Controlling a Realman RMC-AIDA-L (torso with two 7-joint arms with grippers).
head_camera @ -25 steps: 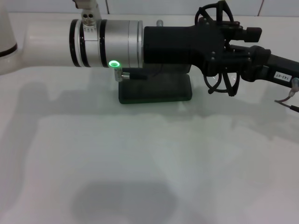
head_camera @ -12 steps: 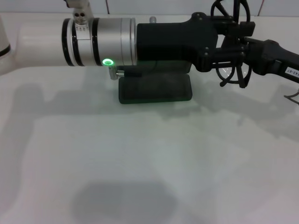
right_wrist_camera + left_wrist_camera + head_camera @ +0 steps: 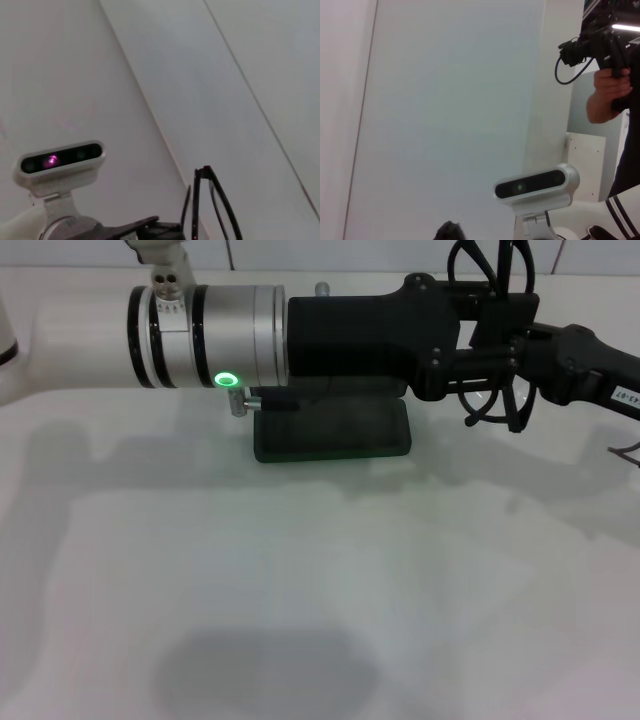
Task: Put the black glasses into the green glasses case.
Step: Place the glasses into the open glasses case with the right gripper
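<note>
While both arms meet above the desk's [image 3: 300, 590] far edge, right gripper [image 3: 497, 352] is clamped on the black glasses [image 3: 492, 390]; left gripper [image 3: 462, 338] touches them, grip unclear; green glasses case [image 3: 332, 432] lies beneath.

The black glasses [image 3: 497, 390] are hanging in the air at the far right of the head view, thin black frame and slim curved temple arms showing above and below the dark arm parts crossing in front of them; only thin black frame parts are showing low [image 3: 220, 210] in the right wrist view. The green glasses case [image 3: 333, 432] is lying flat on the white surface, left of the glasses, its far part hidden, so open or closed cannot be told.
</note>
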